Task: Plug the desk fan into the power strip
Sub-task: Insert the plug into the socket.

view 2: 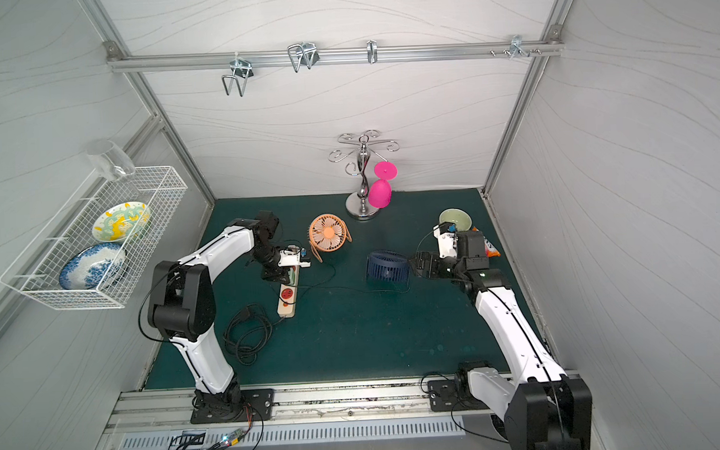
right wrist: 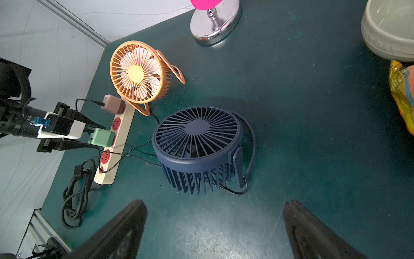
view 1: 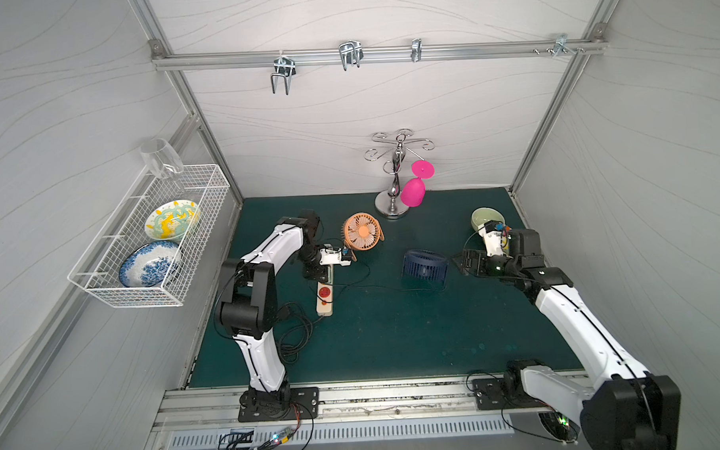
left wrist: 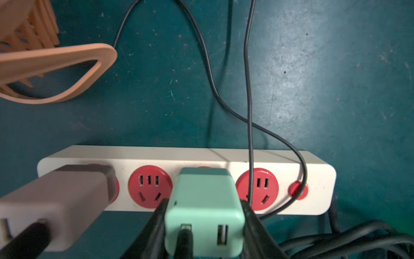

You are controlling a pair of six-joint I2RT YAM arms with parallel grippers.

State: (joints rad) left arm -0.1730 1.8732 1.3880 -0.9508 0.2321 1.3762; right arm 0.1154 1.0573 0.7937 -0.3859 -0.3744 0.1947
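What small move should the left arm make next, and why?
Probably press the green adapter straight into the power strip before letting go: the left pincer is shut on it right at the strip, and whether it is fully seated cannot be told.

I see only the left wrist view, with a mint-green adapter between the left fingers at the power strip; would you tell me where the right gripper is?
Observer: The right gripper is open and empty above the mat, beside the navy desk fan, apart from the mint-green adapter.
Operator: Thank you; is the orange fan upright?
Observer: Yes, the orange desk fan stands on its stand at the far end of the power strip.
Operator: And the strip's own cord?
Observer: Its black cord lies coiled on the mat, its plug lying loose there.
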